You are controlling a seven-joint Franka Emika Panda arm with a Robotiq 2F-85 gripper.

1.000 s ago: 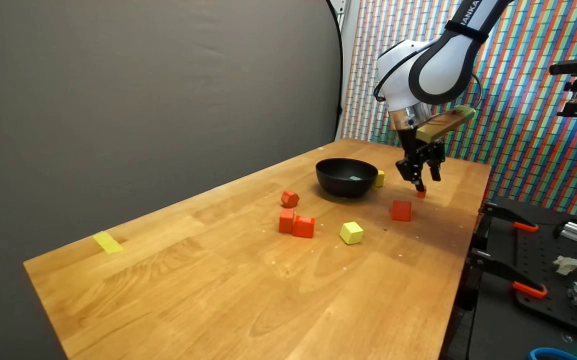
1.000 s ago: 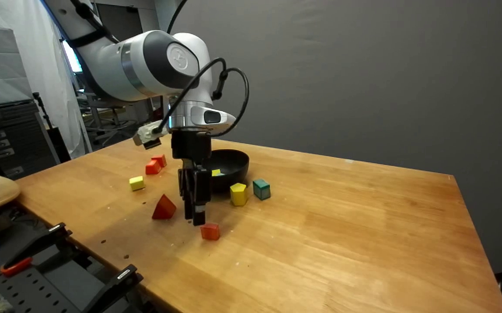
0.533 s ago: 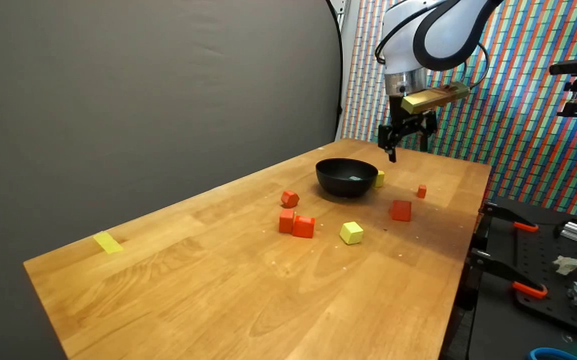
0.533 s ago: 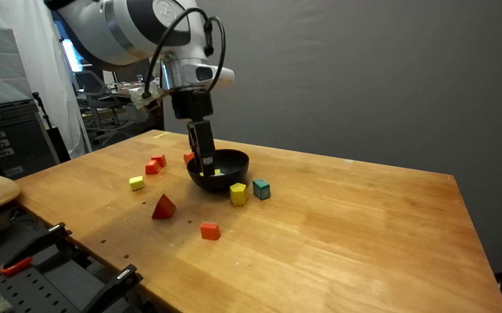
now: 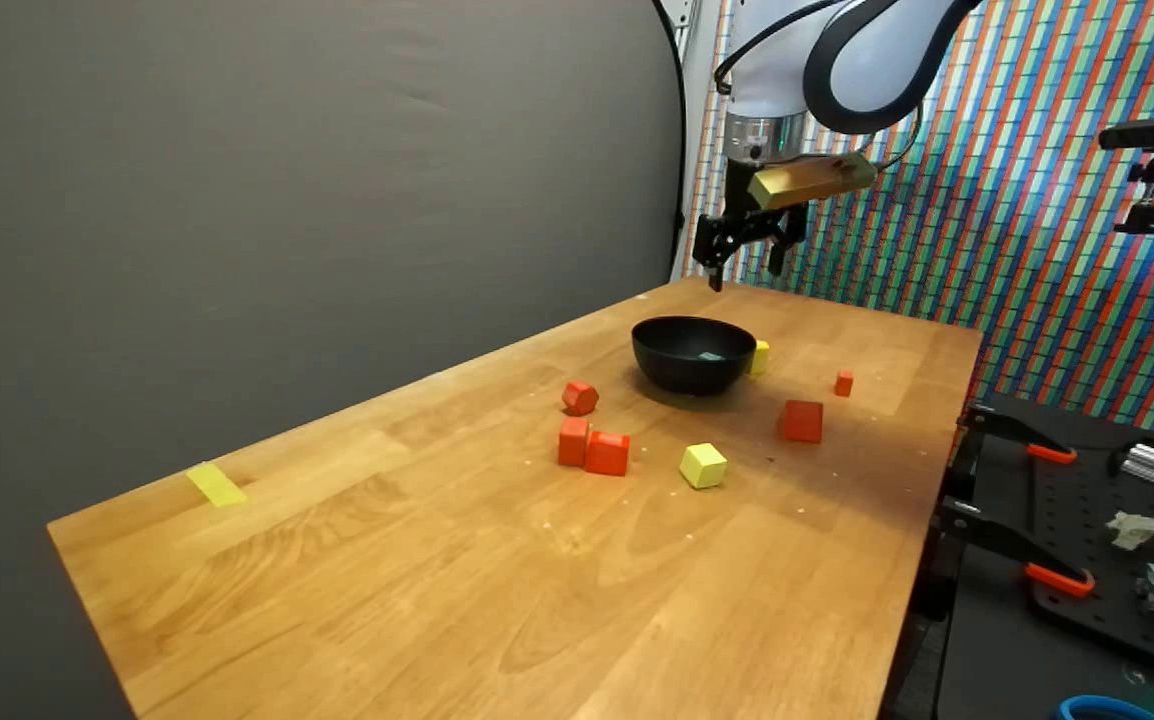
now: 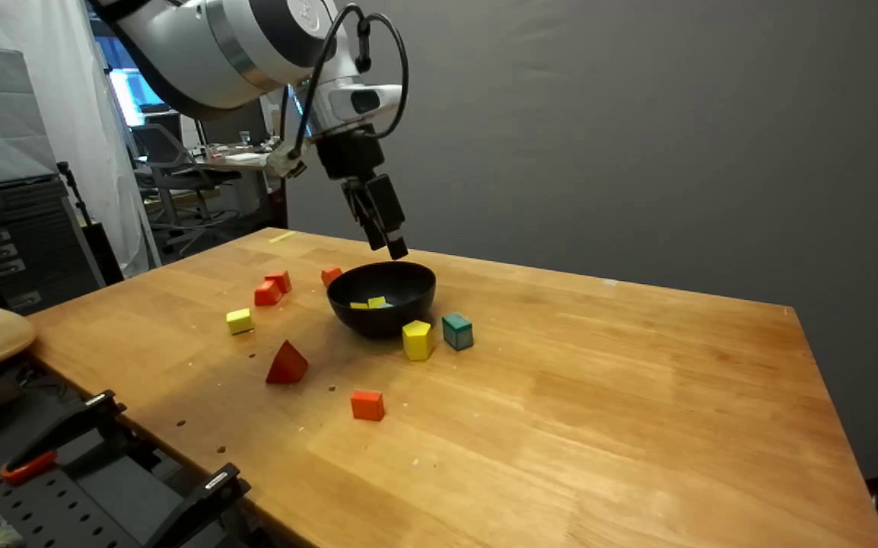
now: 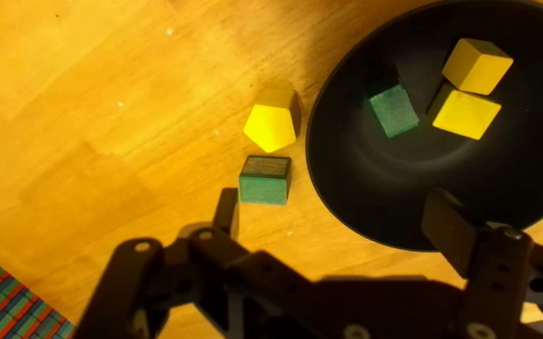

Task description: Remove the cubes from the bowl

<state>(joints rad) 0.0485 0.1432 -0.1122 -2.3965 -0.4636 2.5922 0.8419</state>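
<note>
Plainly, the bowl (image 5: 689,374) holding two yellow cubes (image 7: 467,114) faces upward, the claw (image 7: 332,207) spread apart

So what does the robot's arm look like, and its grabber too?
The arm is rounded and mostly white, with dark bands and a shiny silver collar. Black cables loop beside it. The gripper is black and angular, with two jointed fingers and pale round bolts. Mounted near it is a box that looks golden in an exterior view.
</note>
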